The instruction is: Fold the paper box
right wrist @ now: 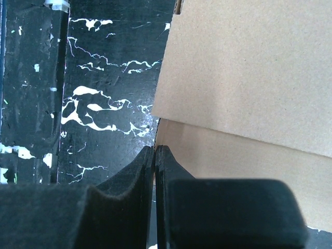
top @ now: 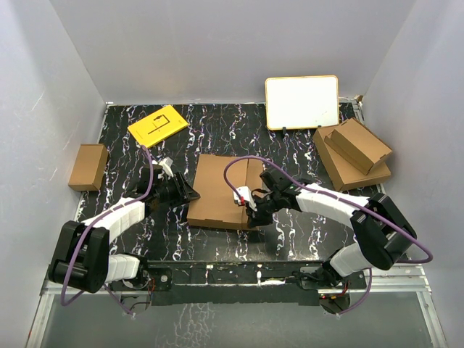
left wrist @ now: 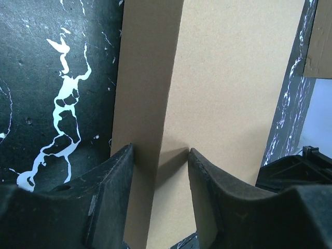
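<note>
The paper box (top: 217, 192) lies flat in the middle of the black marbled table, a shallow brown cardboard piece. My left gripper (top: 190, 193) is at its left edge. In the left wrist view its jaws (left wrist: 160, 149) stand apart astride a raised, darker side flap (left wrist: 148, 78), one finger outside it and one on the lighter panel (left wrist: 233, 78). My right gripper (top: 249, 210) is at the box's near right edge. Its jaws (right wrist: 155, 147) are pressed together, their tips right at the corner of a cardboard flap (right wrist: 218, 150), with the upper panel (right wrist: 249, 62) beyond. I see the flap's thin edge between them.
A yellow card (top: 158, 125) lies at the back left and a small brown box (top: 88, 167) at the left edge. A whiteboard (top: 301, 102) leans at the back right. Stacked cardboard boxes (top: 353, 154) sit on the right. White walls close in three sides.
</note>
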Motion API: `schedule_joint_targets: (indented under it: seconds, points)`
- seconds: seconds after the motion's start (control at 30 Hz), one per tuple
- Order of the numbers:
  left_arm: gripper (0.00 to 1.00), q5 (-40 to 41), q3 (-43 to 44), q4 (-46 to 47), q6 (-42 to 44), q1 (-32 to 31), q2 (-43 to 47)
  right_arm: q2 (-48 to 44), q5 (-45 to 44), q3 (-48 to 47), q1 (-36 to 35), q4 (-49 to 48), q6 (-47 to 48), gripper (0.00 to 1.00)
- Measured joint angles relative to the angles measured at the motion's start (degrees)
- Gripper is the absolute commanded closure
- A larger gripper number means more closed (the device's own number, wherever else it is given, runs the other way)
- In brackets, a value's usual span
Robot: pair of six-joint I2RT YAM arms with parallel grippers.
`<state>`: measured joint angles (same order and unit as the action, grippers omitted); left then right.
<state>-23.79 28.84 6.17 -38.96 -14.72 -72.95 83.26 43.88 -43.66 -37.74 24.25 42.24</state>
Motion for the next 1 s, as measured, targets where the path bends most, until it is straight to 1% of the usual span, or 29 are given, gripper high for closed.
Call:
schedule_joint_targets:
  seconds: [0.57, 1.0]
  points:
    - [0.58, 0.2, 0.0, 0.0, -0.7, 0.0, -0.2, 0.0, -0.2, -0.5, -1.1, 1.3, 2.8, 0.92]
    - [0.59, 0.1, 0.0, 0.3, -0.7, 0.0, -0.3, 0.1, -1.3, -1.0, -1.3, 1.1, -1.4, 0.91]
